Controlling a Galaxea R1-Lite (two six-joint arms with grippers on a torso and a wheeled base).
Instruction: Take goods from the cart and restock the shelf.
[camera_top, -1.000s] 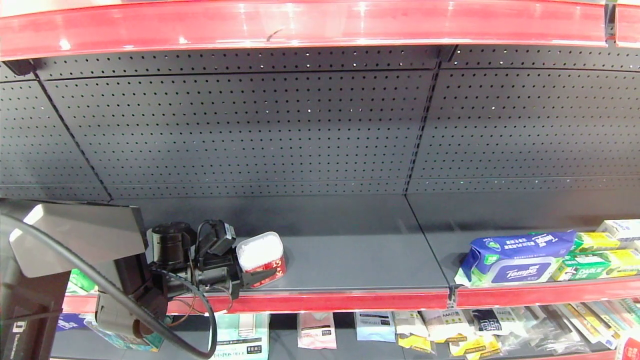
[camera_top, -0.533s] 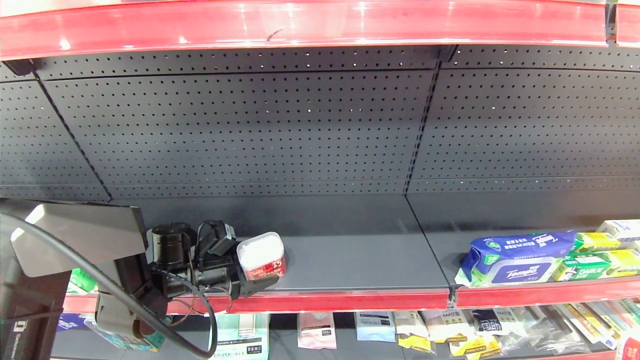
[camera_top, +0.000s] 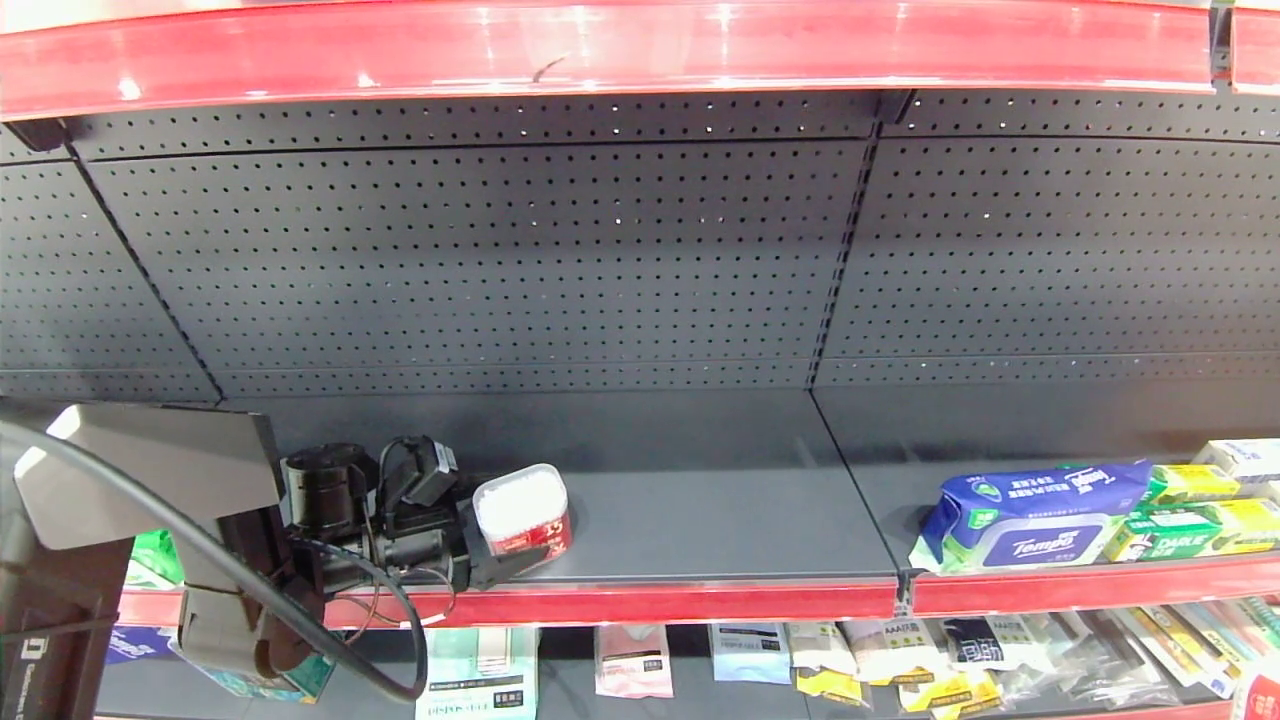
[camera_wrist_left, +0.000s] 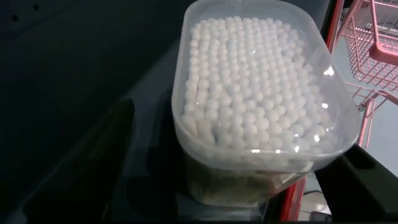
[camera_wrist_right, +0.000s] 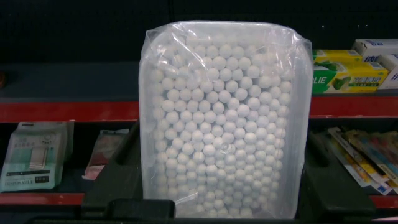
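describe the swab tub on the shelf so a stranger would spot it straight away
Take the grey shelf with the red front edge. Near that edge on its left, inside the open left pincer, stands the tub: clear, rounded, full of white swab tips, red label below. The wipes far right lie flat, blue and white.
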